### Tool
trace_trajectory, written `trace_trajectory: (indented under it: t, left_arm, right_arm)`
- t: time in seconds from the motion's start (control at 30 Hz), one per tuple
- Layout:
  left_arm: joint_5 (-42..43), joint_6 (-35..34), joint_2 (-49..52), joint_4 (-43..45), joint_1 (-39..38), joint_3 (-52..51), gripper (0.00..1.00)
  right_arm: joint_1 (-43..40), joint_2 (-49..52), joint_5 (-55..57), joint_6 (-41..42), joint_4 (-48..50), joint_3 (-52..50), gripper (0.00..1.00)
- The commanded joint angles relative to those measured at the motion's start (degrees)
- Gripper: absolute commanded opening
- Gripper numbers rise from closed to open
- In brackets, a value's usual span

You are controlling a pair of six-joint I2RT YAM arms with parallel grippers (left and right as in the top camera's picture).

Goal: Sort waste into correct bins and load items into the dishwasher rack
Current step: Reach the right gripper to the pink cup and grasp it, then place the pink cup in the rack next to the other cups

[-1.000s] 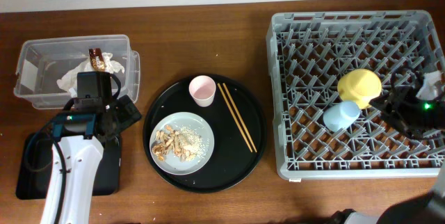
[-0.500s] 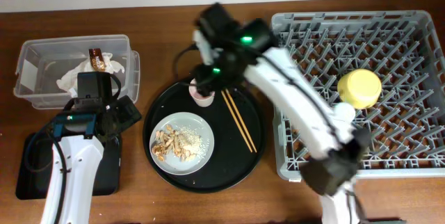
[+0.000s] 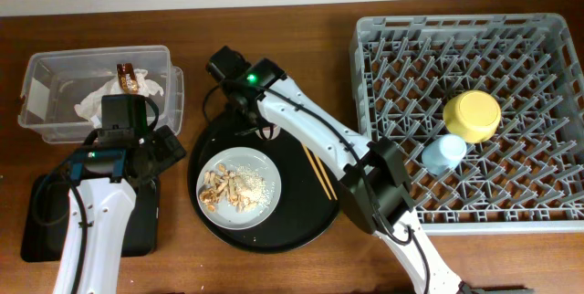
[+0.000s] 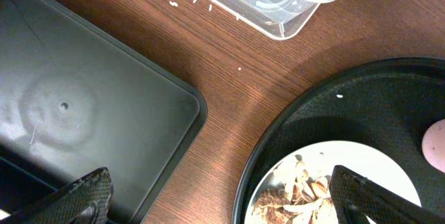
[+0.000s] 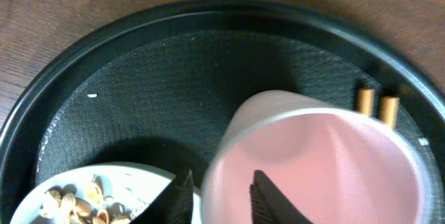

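My right gripper is closing on the left rim of the pale-pink cup, one finger inside and one outside; I cannot tell whether the cup is lifted off the round black tray. In the overhead view the gripper hides most of the cup. The greyish-white plate carries tan food scraps. The yellow bowl and the light-blue cup sit in the grey dishwasher rack. The napkin and the foil wrapper lie in the clear tub. My left gripper is open and empty.
Wooden chopsticks lie on the round tray, right of the cup. The shallow black tray lies under my left arm, and its corner shows in the left wrist view. A few rice grains lie on the table by the tub.
My right arm swung from the rack over to the round tray and its fingers are closing round the pink cup's rim. The blue cup stayed in the rack. The left arm has not moved.
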Motion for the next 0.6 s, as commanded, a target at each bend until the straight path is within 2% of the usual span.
trace_trajectory:
  t: [0.0,0.07,0.13,0.23,0.27,0.33,0.37,0.47,0.5,0.53,0.57]
  left_arm:
    - [-0.6,-0.7,-0.2,0.1,0.1,0.2,0.99]
    - [-0.6,-0.7,-0.2,0.1,0.1,0.2,0.99]
    - [-0.6,-0.7,-0.2,0.1,0.1,0.2,0.99]
    - [-0.6,-0.7,-0.2,0.1,0.1,0.2,0.99]
    - [-0.6,-0.7,-0.2,0.1,0.1,0.2,0.99]
    - [-0.6,-0.7,-0.2,0.1,0.1,0.2,0.99]
    - [-0.6,-0.7,-0.2,0.1,0.1,0.2,0.99]
    - [-0.6,-0.7,-0.2,0.1,0.1,0.2,0.99]
    - [-0.6,-0.7,-0.2,0.1,0.1,0.2,0.99]
    - [-0.6,-0.7,-0.2,0.1,0.1,0.2,0.99]
    - [-0.6,-0.7,-0.2,0.1,0.1,0.2,0.99]
  right_arm:
    - [1.7,0.0,0.9,0.5,0.8,-0.9,0.25]
    - [1.6,0.0,0.9,0.5,-0.3,-0.1,0.13]
    - [1.6,-0.8,0.9,0.5,-3.2,3.3,0.04]
    - [-0.5,-5.8,1.4,0.5,-12.6,14.4,0.04]
    - [-4.2,-8.8,1.6,0.5,-20.2,22.3,0.04]
    - [-12.5,-13.0,0.8,-1.2,-29.9,31.3,0.04]
    - [-19.3,-16.9,-7.7,-6.6,-29.9,31.5,0.04]
    - [-36.1,-24.5,-17.6,-10.6,-29.9,27.6,0.04]
    - [-38.7,-26.8,-17.6,-11.9,-29.9,23.6,0.04]
    - [-43.5,-33.5,-16.7,-16.2,-29.9,10.0,0.04]
    - [-47.0,-36.4,-16.8,-17.6,-29.9,3.2,0.04]
